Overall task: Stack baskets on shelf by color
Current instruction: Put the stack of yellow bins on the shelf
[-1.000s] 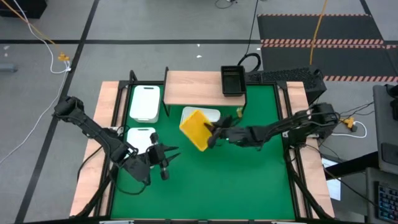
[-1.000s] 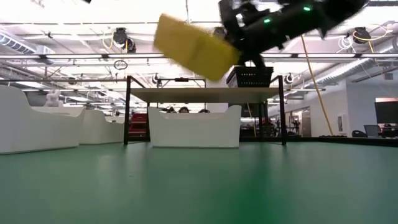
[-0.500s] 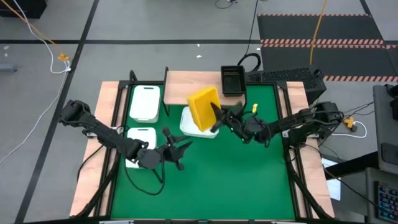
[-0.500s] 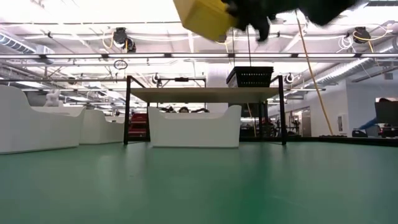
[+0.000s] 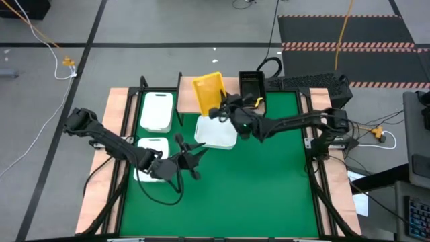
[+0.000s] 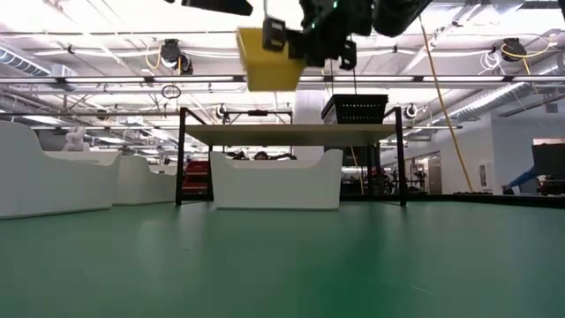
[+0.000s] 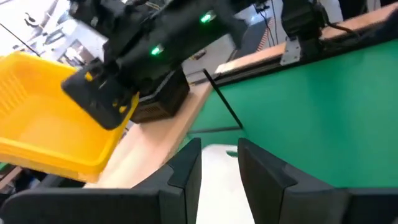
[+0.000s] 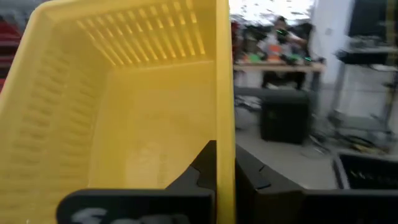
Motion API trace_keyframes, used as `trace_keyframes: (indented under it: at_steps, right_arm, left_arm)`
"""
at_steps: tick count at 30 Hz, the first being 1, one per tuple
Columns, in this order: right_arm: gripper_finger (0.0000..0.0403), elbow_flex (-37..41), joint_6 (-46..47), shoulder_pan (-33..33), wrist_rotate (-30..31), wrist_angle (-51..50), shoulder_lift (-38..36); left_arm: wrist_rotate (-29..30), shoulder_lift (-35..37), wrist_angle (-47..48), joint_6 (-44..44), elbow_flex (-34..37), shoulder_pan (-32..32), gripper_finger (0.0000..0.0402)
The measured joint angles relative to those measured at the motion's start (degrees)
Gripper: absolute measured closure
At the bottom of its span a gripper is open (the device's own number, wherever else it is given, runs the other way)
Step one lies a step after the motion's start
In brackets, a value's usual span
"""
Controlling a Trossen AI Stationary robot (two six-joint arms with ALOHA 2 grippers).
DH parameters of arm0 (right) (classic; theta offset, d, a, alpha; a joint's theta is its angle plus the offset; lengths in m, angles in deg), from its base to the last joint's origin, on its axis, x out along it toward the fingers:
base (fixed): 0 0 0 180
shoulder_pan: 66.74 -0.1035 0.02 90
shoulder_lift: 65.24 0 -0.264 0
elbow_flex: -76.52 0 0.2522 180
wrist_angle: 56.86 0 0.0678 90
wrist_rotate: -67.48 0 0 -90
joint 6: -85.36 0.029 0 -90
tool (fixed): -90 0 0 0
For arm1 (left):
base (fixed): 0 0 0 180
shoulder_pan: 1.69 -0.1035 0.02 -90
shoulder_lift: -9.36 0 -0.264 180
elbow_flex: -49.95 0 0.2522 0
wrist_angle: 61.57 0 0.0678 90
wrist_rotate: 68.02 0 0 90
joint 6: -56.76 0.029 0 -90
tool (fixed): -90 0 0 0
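Note:
A yellow mesh-sided basket (image 5: 207, 93) (image 6: 267, 62) hangs in my right gripper (image 5: 225, 110) above the wooden shelf (image 5: 191, 101) (image 6: 291, 132). A black basket (image 5: 250, 86) (image 6: 356, 108) stands on the shelf's right end. One white basket (image 5: 216, 133) (image 6: 278, 181) sits on the mat, partly under the shelf. Two more white baskets (image 5: 156, 111) (image 5: 151, 149) rest on the mat to the left. My left gripper (image 5: 191, 160) (image 7: 219, 177) is open over the mat, just near-left of the middle white basket. My right gripper holds the yellow basket by one side wall (image 8: 224, 106) at its rim, close to the basket's near-right corner. One finger (image 8: 202, 169) is inside the basket and the other (image 8: 250, 177) outside. The basket is lifted clear above the shelf, steeply tilted.
The shelf's left and middle board (image 5: 191, 101) is bare wood. Green mat (image 5: 255, 181) spreads open on the near and right sides. Thin black shelf legs (image 6: 181, 157) (image 6: 402, 157) stand at the shelf's ends. Wooden rails (image 5: 114, 134) edge the table.
My right gripper has carried the yellow basket from over the mat's middle up and toward the far edge, over the shelf. The basket has turned but is still steeply tilted. My left gripper has moved toward the table's right, then stayed still.

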Motion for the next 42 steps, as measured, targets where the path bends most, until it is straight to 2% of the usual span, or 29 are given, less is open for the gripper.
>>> trace_keyframes:
  at_steps: [6, 12, 15, 17, 20, 24, 27, 30, 35, 42]
  right_arm:
    - [0.0394, 0.5, 9.78, 1.11, -0.1, -5.95, 0.62]
    - [0.0393, 1.4, 12.83, 2.11, 0.0, -5.87, 0.73]
    - [0.0393, 1.4, 11.37, 2.94, 0.47, -7.28, 0.68]
    - [0.0395, 1.4, 13.72, 3.1, 2.49, -10.21, 0.68]
    - [0.0398, 1.42, 18.4, 3.35, 3.36, -13.8, 0.63]
    - [0.0398, 1.42, 26.96, 4.62, 0.4, -20.38, -0.55]
    - [0.0399, 1.42, 32.91, 6.53, -4.47, -25.59, -2.19]
    - [0.0399, 1.42, 37.99, 8.3, -7.14, -29.47, -3.49]
    - [0.04, 1.42, 40.84, 10.12, -12.14, -33.51, -5.04]
    - [0.0394, 1.42, 41.84, 8.93, -12.64, -34.44, -5.07]
  left_arm:
    - [3.59, 0.0, 4.4, -2.86, 0.0, 0.68, 0.0295]
    - [18.45, 3.76, 5.76, 3.5, 0.04, 0.31, 0.0295]
    - [20.65, 9.7, 5.41, 7.21, -0.08, -1.56, 0.0295]
    - [20.12, 14.65, 5.39, 7.2, -0.17, -3.12, 0.0295]
    - [16.13, 21.14, 7.38, 2.72, -0.24, -5.32, 0.0295]
    - [8.73, 26.44, 19.24, -7.74, -0.26, -6.73, 0.0295]
    - [7.11, 26.93, 26.59, -13.1, -0.2, -7.14, 0.0295]
    - [7.82, 26.95, 25.87, -12.67, -0.17, -7.86, 0.0295]
    - [7.23, 26.82, 22.74, -10.49, -0.17, -8.07, 0.0295]
    - [7.19, 26.71, 22.4, -10.4, -0.17, -8.07, 0.0295]
